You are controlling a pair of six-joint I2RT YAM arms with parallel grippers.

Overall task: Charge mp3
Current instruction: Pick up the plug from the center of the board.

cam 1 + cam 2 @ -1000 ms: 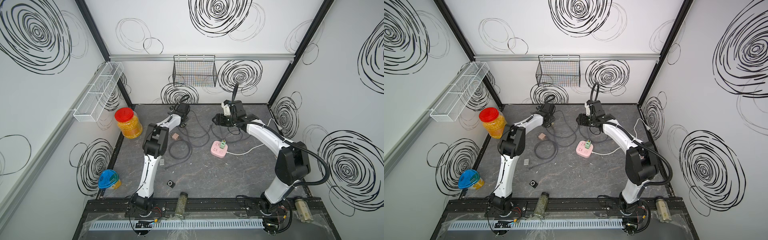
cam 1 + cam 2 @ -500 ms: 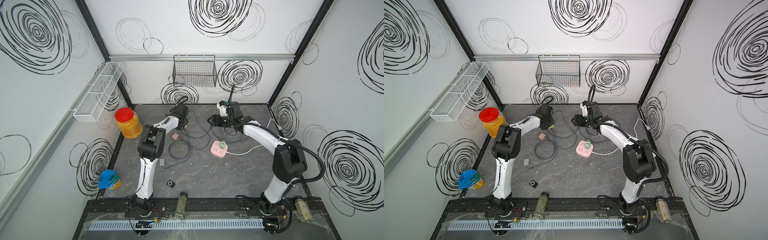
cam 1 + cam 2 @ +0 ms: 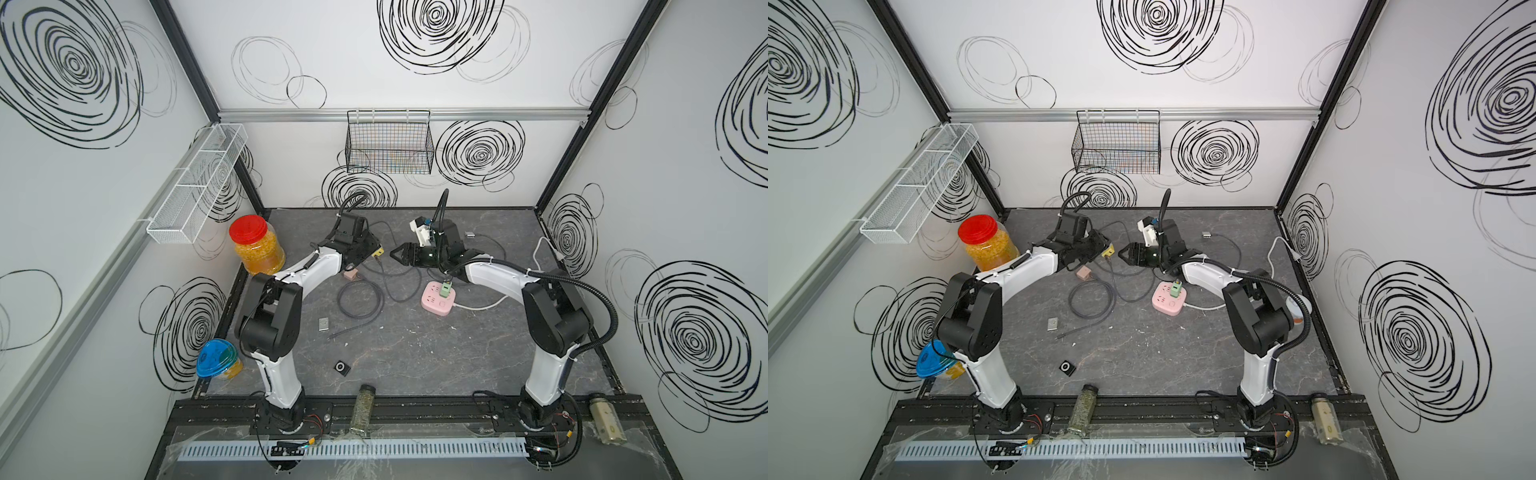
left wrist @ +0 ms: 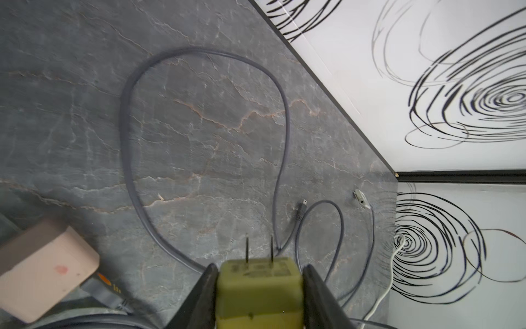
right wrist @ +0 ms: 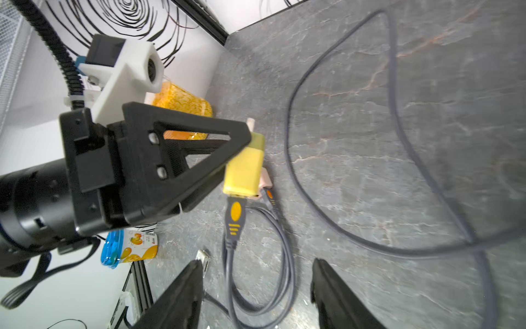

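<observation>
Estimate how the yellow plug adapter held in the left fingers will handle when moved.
The yellow plug adapter looks rigid and boxy, so the left fingers probably grip it securely. Its trailing grey cable seems floppy and may drag.

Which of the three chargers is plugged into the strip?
The green charger, in the pink strip; the yellow charger is in the left tool, the pink charger lies on the table.
</observation>
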